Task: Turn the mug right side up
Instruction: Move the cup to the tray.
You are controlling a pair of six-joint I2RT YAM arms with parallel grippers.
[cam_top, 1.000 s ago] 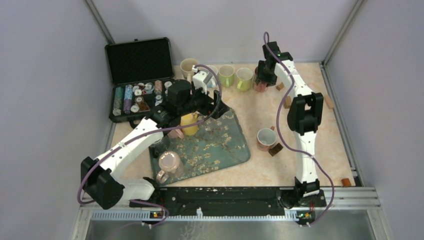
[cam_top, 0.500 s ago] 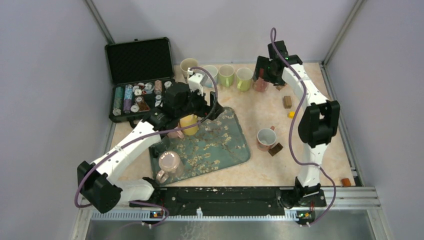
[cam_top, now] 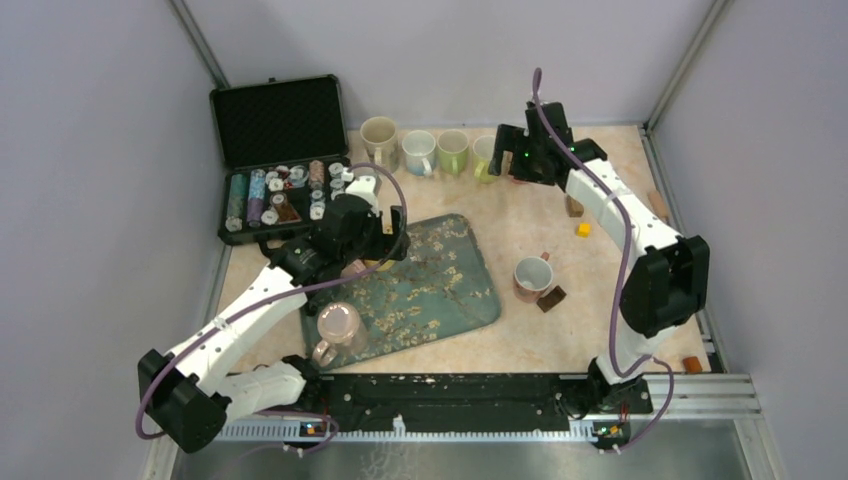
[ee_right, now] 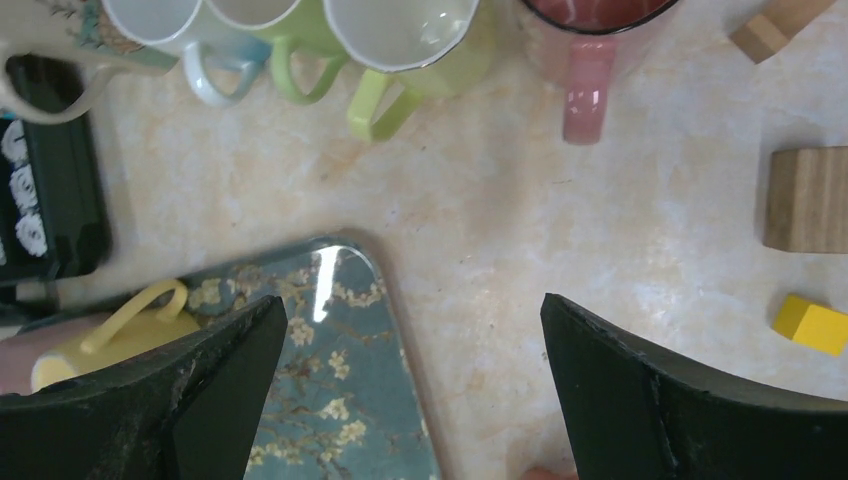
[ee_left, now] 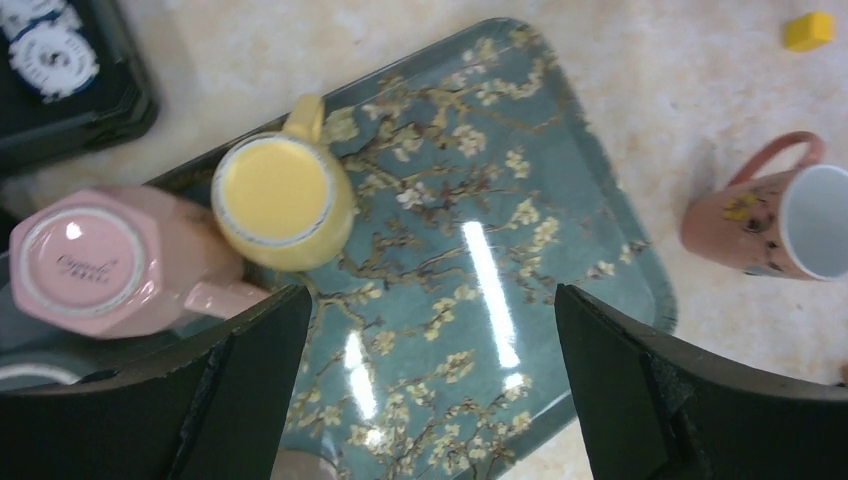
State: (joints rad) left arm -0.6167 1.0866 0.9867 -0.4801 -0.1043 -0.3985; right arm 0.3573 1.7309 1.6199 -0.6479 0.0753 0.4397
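The mug, yellow, stands base-up on the flowered tray, at the tray corner nearest the tabletop's far-left corner. Its handle points away from the tray's middle. Touching it on one side is a pink six-sided mug, also inverted, with the maker's print on its base facing up. These 2 look to be among the ones not yet turned, and the yellow one seems the likelier target since it sits closer to the left tool.

That tool hangs above the tray with its jaws spread wide and nothing between them. It is offset toward the tray's middle rather than over the mug, so it would have to shift toward the mug before any grasp.

The right tool hovers near the far edge, jaws fully apart and empty. Just beyond it is the row of upright mugs, a pink mug beside a light green mug. The line along the far edge appears to be where finished mugs are parked, clear of the tray.
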